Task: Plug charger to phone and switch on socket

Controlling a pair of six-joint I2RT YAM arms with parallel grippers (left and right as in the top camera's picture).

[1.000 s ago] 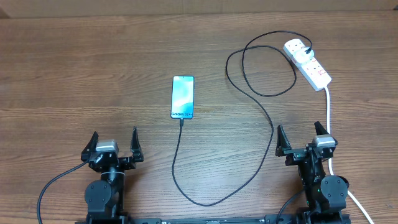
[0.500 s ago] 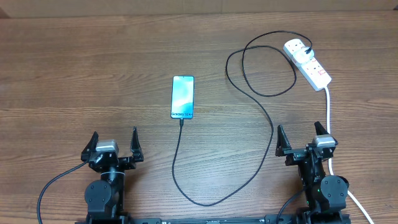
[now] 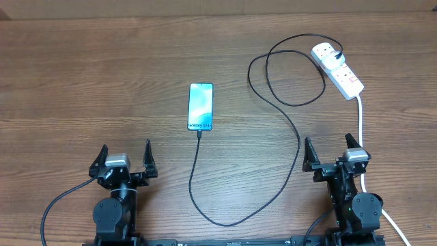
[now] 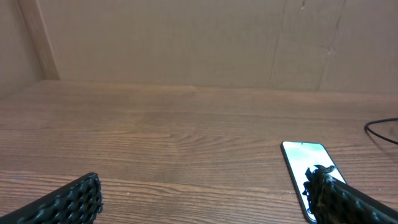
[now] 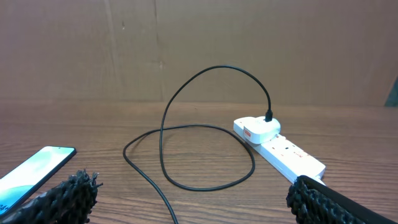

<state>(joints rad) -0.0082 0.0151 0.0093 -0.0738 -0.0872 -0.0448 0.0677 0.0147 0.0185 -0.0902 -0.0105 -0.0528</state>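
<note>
The phone (image 3: 200,106) lies flat mid-table with its blue-teal screen lit; it also shows in the left wrist view (image 4: 300,163) and the right wrist view (image 5: 34,169). The black charger cable (image 3: 295,147) has its connector tip in the phone's near end (image 3: 199,134) and loops across the table to its white plug (image 3: 326,54), seated in the white socket strip (image 3: 343,74), seen too in the right wrist view (image 5: 287,154). My left gripper (image 3: 123,157) and right gripper (image 3: 332,152) are both open and empty near the front edge, well short of the phone and the strip.
The strip's thick white cord (image 3: 360,123) runs down the right side past my right arm. A brown cardboard wall (image 4: 186,43) stands at the far edge of the wooden table (image 3: 89,75).
</note>
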